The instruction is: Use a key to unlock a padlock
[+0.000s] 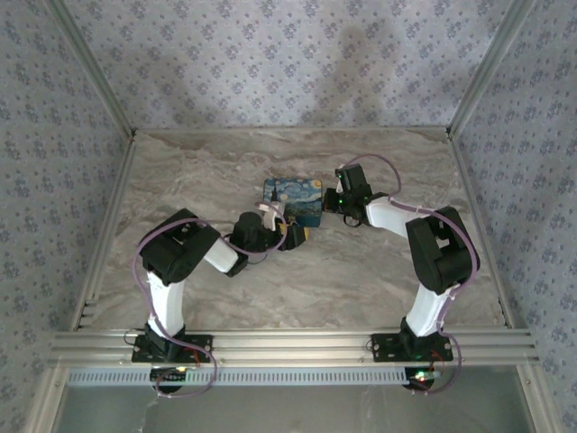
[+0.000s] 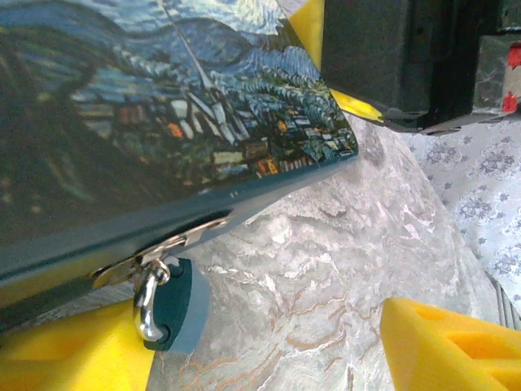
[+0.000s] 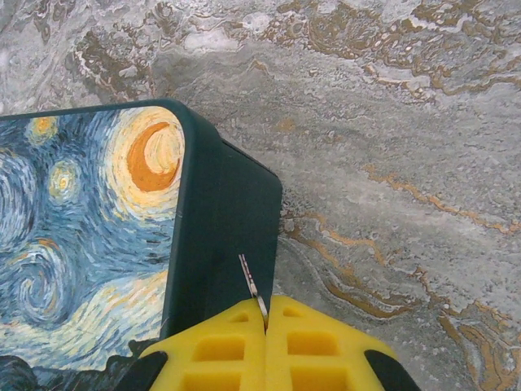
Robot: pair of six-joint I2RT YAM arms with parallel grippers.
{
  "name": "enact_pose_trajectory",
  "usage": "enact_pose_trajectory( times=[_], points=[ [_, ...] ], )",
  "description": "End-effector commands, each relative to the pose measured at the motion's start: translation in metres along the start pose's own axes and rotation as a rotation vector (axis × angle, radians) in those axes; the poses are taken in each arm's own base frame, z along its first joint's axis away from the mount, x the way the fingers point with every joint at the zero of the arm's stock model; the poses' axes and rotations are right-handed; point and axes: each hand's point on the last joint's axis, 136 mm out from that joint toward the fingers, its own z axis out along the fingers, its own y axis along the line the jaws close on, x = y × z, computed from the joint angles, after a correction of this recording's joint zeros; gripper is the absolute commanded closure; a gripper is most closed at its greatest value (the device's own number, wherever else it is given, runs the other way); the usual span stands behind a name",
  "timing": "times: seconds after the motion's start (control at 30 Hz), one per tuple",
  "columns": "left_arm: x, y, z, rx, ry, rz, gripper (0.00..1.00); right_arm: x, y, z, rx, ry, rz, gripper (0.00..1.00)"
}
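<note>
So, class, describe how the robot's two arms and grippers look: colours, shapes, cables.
The left arm and right arm each alternate white links with chunky black joint housings, on black bases. A thin lilac cable loops along each. The left gripper and right gripper have black bodies and bright yellow fingers moulded with rectangular recesses.

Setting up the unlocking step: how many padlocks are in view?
1. The blue padlock hangs from the latch on the painted box, which could hide others.
</note>
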Motion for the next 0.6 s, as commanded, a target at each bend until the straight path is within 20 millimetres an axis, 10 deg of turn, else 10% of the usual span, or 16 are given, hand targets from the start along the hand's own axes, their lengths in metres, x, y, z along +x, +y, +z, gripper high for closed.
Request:
enact_pose_trajectory(
  times=[0.0, 0.57],
  points=[
    [0.003, -0.015, 0.006, 0.060, 0.003, 0.000, 0.28, -0.004, 0.010, -0.006, -0.032, -0.014, 0.002, 1.00],
    [-0.010, -0.015, 0.015, 0.056, -0.060, 0.020, 0.19, 0.002, 0.013, -0.004, -0.037, -0.006, 0.001, 1.00]
  ],
)
